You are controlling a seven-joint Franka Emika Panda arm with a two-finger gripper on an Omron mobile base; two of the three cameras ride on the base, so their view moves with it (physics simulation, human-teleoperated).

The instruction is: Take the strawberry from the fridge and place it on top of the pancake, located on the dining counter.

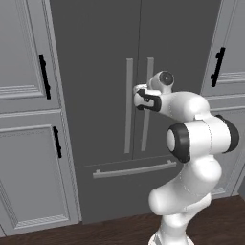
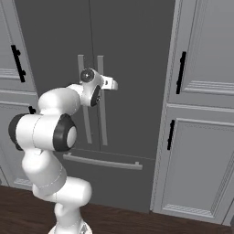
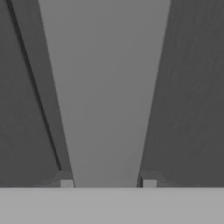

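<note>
Hand view puts a pale bar handle [image 3: 107, 96] of the fridge [image 3: 188, 87] dead centre, running away between my two finger tips [image 3: 66, 183], one on each side of it. The jaws sit close in on the bar, narrowed to about its width, looks like a grip on the handle, though I can't make out actual contact at the pads since the tips are cut off low in the frame. Left base view: fridge [image 1: 95, 57] is shut, both doors closed with the seam between them, two long vertical bars side by side, gripper [image 1: 139, 97] at the right-hand bar [image 1: 147, 103], around mid height. Bottom drawer with its horizontal bar [image 1: 135, 169] is closed too. Right base view: gripper [image 2: 109, 84] on the same handle [image 2: 102, 100], arm [image 2: 50, 132] covering part of the left door. Light grey panelled cabinets [image 1: 26, 143] with black pulls flank the fridge on both sides, dark wood floor [image 2: 137, 221] below. Fridge contents hidden behind the closed doors, so I can't tell where the strawberry is.
</note>
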